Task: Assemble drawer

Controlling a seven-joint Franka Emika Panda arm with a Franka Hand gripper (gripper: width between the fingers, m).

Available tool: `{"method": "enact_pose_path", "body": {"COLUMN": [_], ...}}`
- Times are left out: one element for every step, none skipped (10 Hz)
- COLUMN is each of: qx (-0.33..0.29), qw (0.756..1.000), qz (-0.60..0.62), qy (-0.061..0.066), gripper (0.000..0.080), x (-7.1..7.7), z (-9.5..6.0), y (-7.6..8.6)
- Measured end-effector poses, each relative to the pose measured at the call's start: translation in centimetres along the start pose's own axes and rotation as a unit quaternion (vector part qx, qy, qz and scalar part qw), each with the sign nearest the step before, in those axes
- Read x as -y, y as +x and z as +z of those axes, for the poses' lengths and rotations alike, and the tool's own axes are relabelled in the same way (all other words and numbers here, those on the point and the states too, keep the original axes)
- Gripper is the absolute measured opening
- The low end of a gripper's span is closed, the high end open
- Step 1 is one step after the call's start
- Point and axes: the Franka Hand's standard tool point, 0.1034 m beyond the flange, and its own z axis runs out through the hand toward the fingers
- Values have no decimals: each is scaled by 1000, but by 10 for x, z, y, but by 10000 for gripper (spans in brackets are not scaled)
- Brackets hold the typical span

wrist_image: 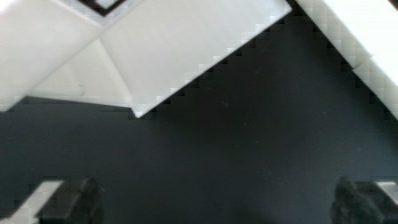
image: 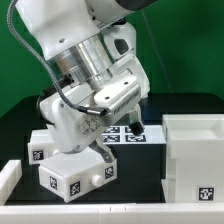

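Exterior view shows three white drawer parts on the black table [image: 150, 172]: one large open-topped casing [image: 195, 150] at the right edge of the frame, and two smaller trays at the lower left. The front tray [image: 75, 180] sits just ahead of the rear tray [image: 45, 145]. They are close together, but whether they touch I cannot tell. Both are well apart from the casing. One tag shows on the casing's near face, one on the rear tray, and at least two on the front tray. One marker board [image: 125, 136] lies flat at frame centre, between the trays and the casing. It is partly hidden by the arm [image: 90, 60], which fills the upper middle and hangs over the trays. Wrist view gives the gripper [wrist_image: 217, 205]: two dark fingertips [wrist_image: 63, 200] stand wide apart with only bare table between them, so the jaws are open. Two white surfaces [wrist_image: 89, 60] show beyond the fingertips; which parts they are I cannot tell.
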Motion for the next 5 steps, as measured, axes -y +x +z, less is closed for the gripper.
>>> {"method": "enact_pose_path", "body": {"qx": [0, 0, 8, 24, 15], "qw": [1000, 1000, 1000, 997, 991], "qz": [-1, -1, 7, 38, 85], "qy": [0, -1, -17, -65, -103], "gripper": [649, 649, 649, 649, 649], "x": [-1, -1, -4, -2, 6], "z": [1, 1, 1, -8, -19], "y": [-1, -1, -1, 11, 21]}}
